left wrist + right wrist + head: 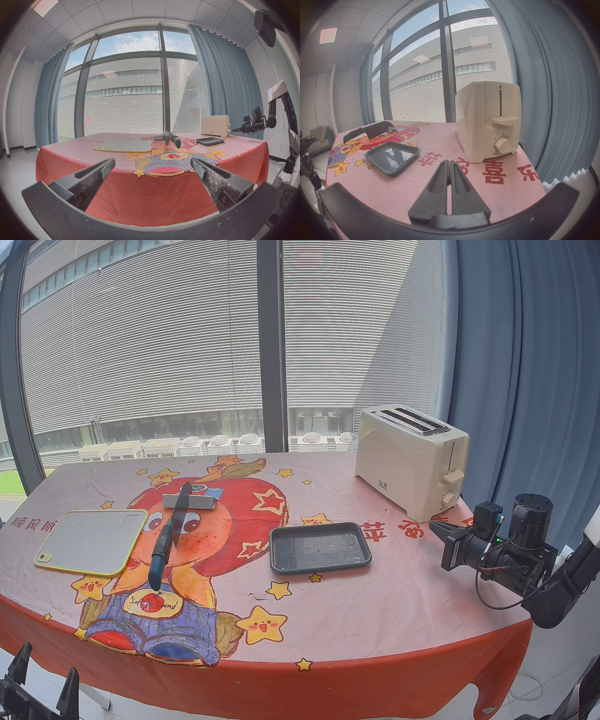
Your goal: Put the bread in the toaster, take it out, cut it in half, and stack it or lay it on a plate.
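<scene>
Cream toaster [409, 459] at 2 o'clock on worktop [375, 615], lever [504, 120] facing right hand [434, 526], shut tight, empty; left hand [152, 162] wide open, empty. Bread possibly inside slots [412, 420], cannot tell. Risk: slipping off lever, shoving toaster edgeward.

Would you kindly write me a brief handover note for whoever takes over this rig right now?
Left gripper open, empty, low before the near edge of the table.
Right gripper shut, empty, at the table's right edge, pointing toward the lever end of the toaster.
Toaster far right; whether bread is inside cannot be told. Plate mid-table, bare. Knife leaning on a grey block beside the cutting board.
Done: nothing cut or plated.
Left: toast if needed, take out, halve on the board, plate.
</scene>
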Controlling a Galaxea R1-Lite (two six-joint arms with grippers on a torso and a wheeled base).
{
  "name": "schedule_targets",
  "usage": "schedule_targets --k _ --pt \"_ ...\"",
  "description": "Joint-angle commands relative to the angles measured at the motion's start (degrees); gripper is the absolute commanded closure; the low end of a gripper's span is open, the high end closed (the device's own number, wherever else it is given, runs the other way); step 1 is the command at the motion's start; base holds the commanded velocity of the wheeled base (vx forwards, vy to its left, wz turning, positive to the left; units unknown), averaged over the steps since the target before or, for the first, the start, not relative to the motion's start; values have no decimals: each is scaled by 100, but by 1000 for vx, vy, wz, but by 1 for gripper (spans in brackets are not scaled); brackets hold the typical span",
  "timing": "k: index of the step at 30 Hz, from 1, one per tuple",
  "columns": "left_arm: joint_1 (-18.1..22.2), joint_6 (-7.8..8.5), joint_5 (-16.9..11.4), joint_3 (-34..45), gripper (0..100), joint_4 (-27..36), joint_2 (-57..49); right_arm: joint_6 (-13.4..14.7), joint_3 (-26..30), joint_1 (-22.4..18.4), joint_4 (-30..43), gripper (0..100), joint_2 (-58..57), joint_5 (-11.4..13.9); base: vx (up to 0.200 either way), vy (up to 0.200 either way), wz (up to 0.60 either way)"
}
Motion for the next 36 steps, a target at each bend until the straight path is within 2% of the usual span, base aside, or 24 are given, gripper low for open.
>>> schedule_targets --k 1,36 --pt "-2 -1 -2 92 0 2 -93 -1 0 -6 -4 100 2 3 0 0 0" --pt "-2 -1 -2 92 0 2 -93 -1 8 -41 23 100 55 3 0 0 0"
